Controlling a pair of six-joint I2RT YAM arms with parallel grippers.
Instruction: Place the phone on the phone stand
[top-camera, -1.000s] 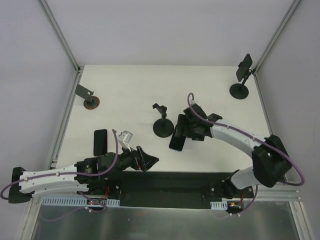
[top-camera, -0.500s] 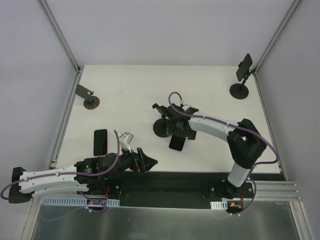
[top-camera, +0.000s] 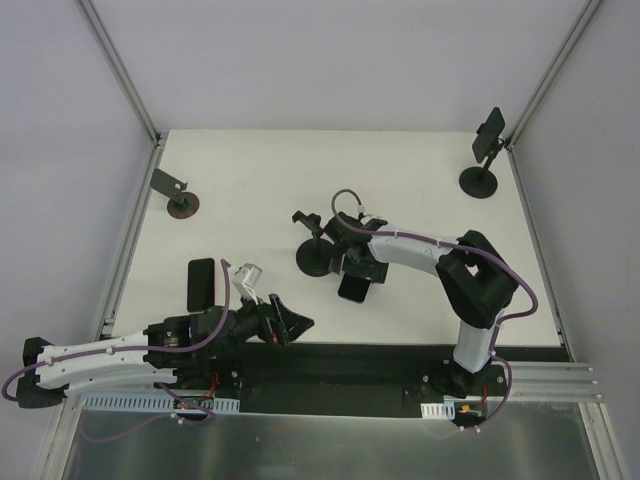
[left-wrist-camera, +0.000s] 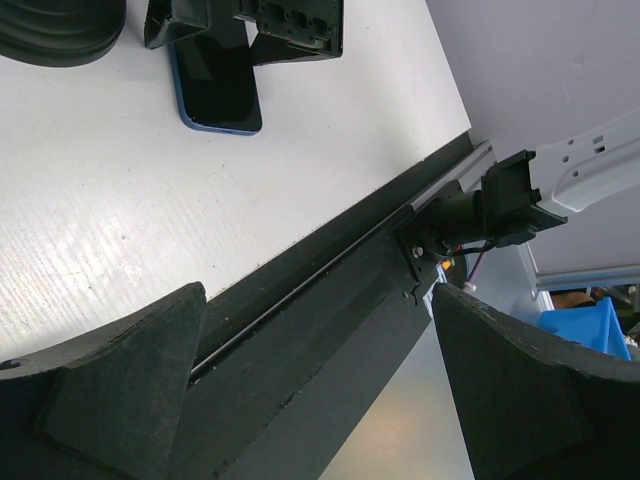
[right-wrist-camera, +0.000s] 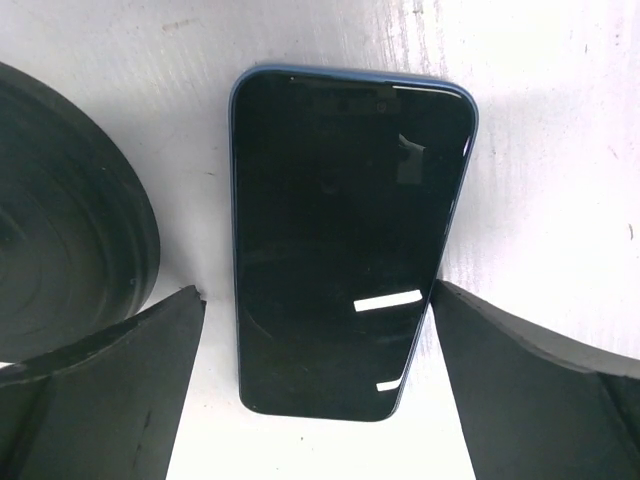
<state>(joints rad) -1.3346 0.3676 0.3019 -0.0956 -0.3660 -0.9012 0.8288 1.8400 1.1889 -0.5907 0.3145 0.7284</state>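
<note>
Your right gripper (right-wrist-camera: 318, 292) straddles the flat-lying phone (right-wrist-camera: 345, 230), jaws wide, gripping nothing, beside the phone stand (right-wrist-camera: 60, 220); your left gripper (left-wrist-camera: 318, 293) gapes empty.

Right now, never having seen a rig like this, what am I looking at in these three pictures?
These are two robot arms bolted at the near edge of a white table, each ending in a two-finger gripper. The wide picture looks down from above; the other two come from cameras on the wrists, so the dark wedges in their lower corners are the arms' own fingers. The right gripper is open, its fingers either side of a phone lying screen up beside a stand. The left gripper is open and empty near the table's edge. Nothing is held. Also on the table: a second phone at left, a small stand far left, and a far-right stand carrying a third phone.
</note>
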